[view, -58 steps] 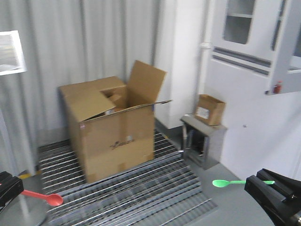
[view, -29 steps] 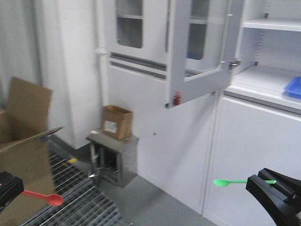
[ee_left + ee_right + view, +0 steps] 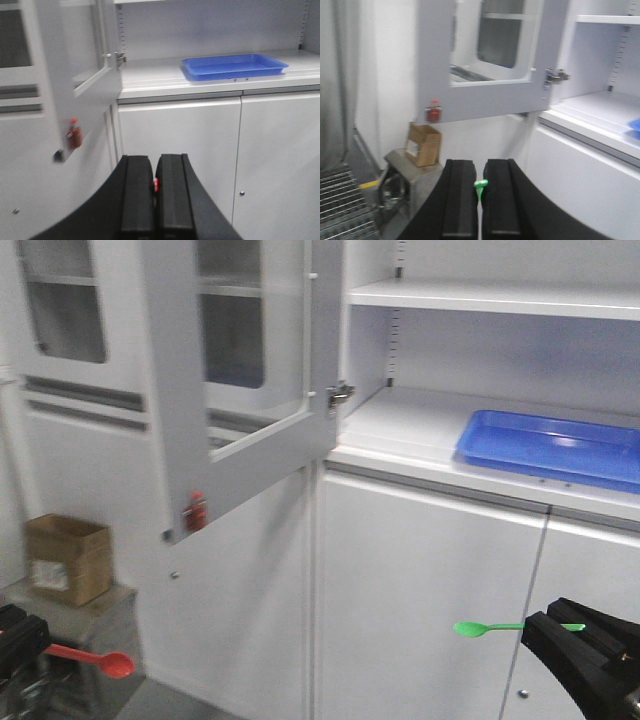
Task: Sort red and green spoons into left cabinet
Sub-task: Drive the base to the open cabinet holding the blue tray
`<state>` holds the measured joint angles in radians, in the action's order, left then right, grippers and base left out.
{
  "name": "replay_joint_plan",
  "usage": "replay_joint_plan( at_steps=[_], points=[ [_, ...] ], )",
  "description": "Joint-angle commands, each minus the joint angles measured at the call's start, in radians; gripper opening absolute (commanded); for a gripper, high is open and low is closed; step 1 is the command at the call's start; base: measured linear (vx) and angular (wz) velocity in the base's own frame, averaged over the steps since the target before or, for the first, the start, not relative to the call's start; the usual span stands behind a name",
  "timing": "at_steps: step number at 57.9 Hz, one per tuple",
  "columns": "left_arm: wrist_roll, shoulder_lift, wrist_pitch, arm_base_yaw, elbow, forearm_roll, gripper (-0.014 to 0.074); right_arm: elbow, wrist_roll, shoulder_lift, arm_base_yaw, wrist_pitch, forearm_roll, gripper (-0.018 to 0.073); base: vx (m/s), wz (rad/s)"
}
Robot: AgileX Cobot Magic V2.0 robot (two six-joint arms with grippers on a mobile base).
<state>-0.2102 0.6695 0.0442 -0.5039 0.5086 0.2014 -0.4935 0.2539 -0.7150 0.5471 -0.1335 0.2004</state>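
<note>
My left gripper sits at the bottom left of the front view, shut on the red spoon, whose bowl sticks out to the right. In the left wrist view only a red sliver shows between the closed fingers. At the bottom right, my right gripper is shut on the green spoon, bowl pointing left; its green tip peeks between the fingers. The left cabinet stands ahead with open white shelves and slotted rails.
A shallow blue tray lies on the right part of the lower shelf. A glass-paned cabinet door hangs open toward me, left of the shelves. Closed lower doors are below. A small cardboard box sits on a grey stand low left.
The view has swung right: the large cardboard box and floor grating have left the frame, and the open shelves with the blue tray have come in. Both spoons stay gripped.
</note>
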Motion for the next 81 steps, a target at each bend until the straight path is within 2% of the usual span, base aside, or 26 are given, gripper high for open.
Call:
replay_joint_plan(
  at_steps=[1, 41, 81],
  points=[
    [0.005, -0.001, 0.075, -0.004, 0.036, 0.001, 0.0000, -0.036, 0.012, 0.007, 0.003, -0.081, -0.010, -0.0001, 0.41, -0.50],
    [0.005, -0.001, 0.075, -0.004, 0.036, 0.001, 0.0000, -0.036, 0.012, 0.007, 0.003, -0.084, -0.010, -0.0001, 0.40, -0.44],
    [0.005, 0.000, 0.075, -0.004, 0.036, 0.001, 0.0000, -0.036, 0.012, 0.007, 0.003, -0.084, -0.010, -0.0001, 0.29, -0.13]
  ],
)
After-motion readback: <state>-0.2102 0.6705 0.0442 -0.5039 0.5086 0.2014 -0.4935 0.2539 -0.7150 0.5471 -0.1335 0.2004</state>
